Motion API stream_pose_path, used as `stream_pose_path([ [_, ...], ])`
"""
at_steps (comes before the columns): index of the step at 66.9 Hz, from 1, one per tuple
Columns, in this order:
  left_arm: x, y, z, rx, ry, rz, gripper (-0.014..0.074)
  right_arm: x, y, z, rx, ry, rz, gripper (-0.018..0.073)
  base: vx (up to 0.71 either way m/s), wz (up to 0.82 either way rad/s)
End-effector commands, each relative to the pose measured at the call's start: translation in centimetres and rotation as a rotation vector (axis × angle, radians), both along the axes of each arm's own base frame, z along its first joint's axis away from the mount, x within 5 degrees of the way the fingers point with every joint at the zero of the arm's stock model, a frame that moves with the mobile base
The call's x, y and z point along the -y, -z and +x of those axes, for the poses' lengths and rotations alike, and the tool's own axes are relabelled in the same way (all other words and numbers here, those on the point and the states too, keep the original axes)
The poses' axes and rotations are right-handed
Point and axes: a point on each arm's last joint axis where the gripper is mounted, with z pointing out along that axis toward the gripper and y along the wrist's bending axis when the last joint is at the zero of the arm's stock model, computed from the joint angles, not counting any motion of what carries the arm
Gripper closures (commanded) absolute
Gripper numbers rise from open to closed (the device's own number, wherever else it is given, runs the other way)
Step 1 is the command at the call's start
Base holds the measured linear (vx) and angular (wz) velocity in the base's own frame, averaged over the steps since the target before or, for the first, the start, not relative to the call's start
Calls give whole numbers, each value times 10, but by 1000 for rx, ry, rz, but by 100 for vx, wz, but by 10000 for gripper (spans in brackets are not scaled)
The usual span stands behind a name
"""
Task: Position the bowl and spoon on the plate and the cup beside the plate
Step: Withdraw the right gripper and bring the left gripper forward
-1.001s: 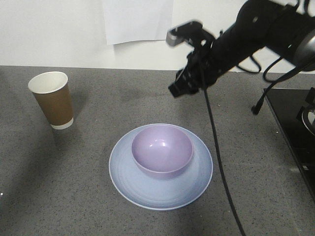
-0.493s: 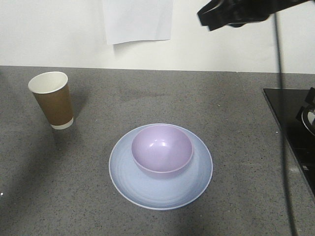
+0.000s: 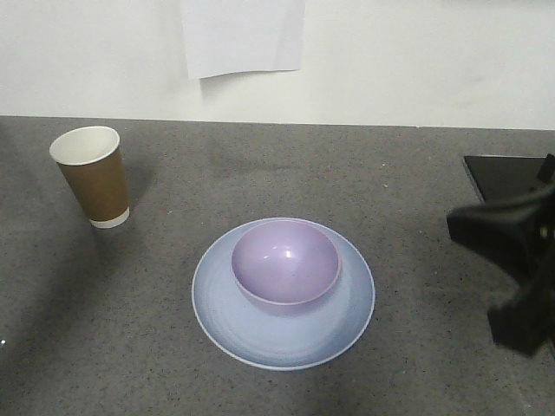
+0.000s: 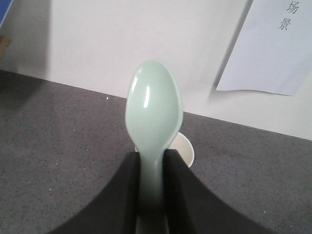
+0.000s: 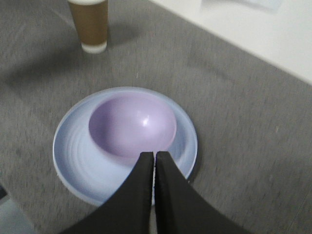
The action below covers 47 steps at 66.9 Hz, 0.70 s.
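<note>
The lavender bowl (image 3: 285, 263) sits in the pale blue plate (image 3: 260, 342) at the middle of the grey counter; both also show in the right wrist view, the bowl (image 5: 132, 124) on the plate (image 5: 73, 156). The brown paper cup (image 3: 91, 176) stands upright at the far left, apart from the plate. My left gripper (image 4: 151, 153) is shut on the handle of the mint-green spoon (image 4: 154, 105), whose scoop points up and away, with the cup's white rim (image 4: 187, 150) just behind it. My right gripper (image 5: 154, 153) is shut on nothing, hovering well to the right of the plate.
A dark blurred part of my right arm (image 3: 512, 260) hangs at the right edge of the front view. Behind it lies a black flat appliance (image 3: 503, 173). A white paper sheet (image 3: 243, 35) hangs on the back wall.
My right arm rose from beyond the bowl to the frame's top, then reappeared low at the right edge. Bowl, plate and cup have not moved.
</note>
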Motion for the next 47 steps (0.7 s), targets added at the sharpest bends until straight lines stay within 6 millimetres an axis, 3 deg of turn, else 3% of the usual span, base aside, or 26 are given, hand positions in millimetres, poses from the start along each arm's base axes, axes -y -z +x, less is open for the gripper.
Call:
stream_pose_path([
  [1, 1, -13, -3, 72, 33, 7, 603, 9, 12, -15, 105, 65, 85, 562, 0, 0],
  [15, 1, -13, -3, 73, 34, 6, 603, 19, 46, -36, 143, 110, 117, 562, 0, 0],
  [25, 7, -15, -2, 94, 82, -43, 603, 20, 49, -38, 141, 110, 117, 562, 0, 0],
  [37, 24, -22, -3, 144, 272, -83, 603, 20, 48, -37, 150, 115, 120, 562, 0, 0],
  [47, 41, -34, 3, 79, 423, -62, 603, 20, 47, -37, 153, 116, 122, 562, 0, 0],
])
